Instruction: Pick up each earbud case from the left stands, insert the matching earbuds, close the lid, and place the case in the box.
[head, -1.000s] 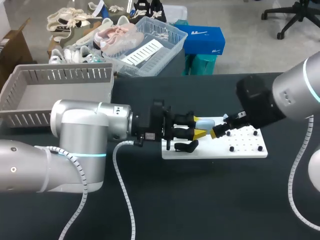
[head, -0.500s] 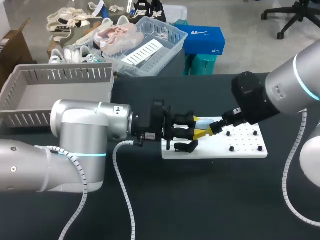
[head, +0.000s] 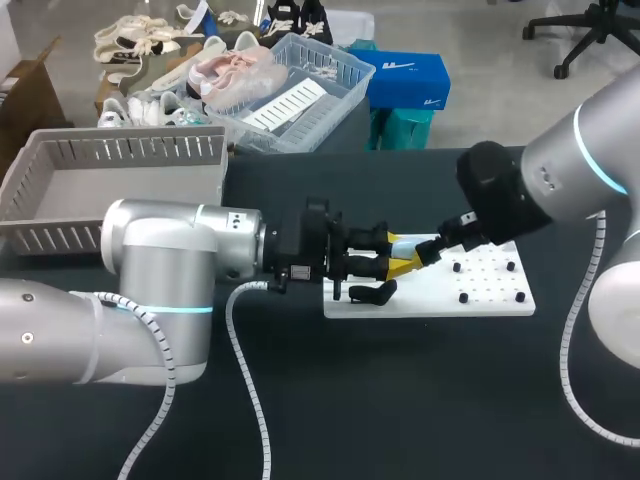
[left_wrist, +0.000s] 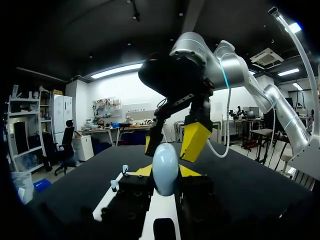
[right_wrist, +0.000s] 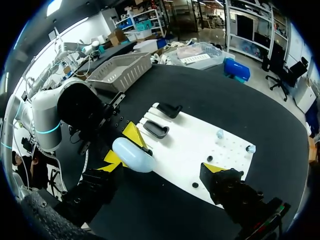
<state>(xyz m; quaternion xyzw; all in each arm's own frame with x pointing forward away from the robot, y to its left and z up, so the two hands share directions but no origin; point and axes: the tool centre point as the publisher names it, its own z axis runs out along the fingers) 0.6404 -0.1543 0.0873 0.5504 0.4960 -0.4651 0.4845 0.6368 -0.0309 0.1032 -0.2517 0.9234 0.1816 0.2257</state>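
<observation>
A: Head view. Location of the case?

B: Pale blue egg-shaped earbud case (head: 406, 243) up off the black worktop (head: 400, 400), clamped between the yellow tips of the left pincer (head: 398, 254), above the left part of the white flat peg board (head: 480, 295). Right pincer (head: 428, 252) just beside the case, on the side away from the left arm. Black curved stand (head: 370, 293) on the board, below the left pincer. Grey slatted plastic box (head: 110, 170) well apart, at the worktop's far left.

A: Left wrist view?

B: Case (left_wrist: 165, 167) upright between own two fingers, touched from both sides, so a firm grip. Right pincer (left_wrist: 172, 145) straight ahead, just past the top of the case, yellow tips spread. Contact with the case not decidable here.

A: Right wrist view?

B: Own fingers wide apart with nothing gripped, so right pincer (right_wrist: 161, 162) open. Case (right_wrist: 132, 155) close to one own tip, well apart from the other. One yellow fingertip (right_wrist: 134, 134) of the left pincer against the case. Board (right_wrist: 200, 145) underneath, carrying two black stands (right_wrist: 169, 110) side by side. Two small pale pieces (right_wrist: 220, 133) also on the board, too small to identify. Grey box (right_wrist: 120, 70) beyond the left arm, well apart from the board.
</observation>
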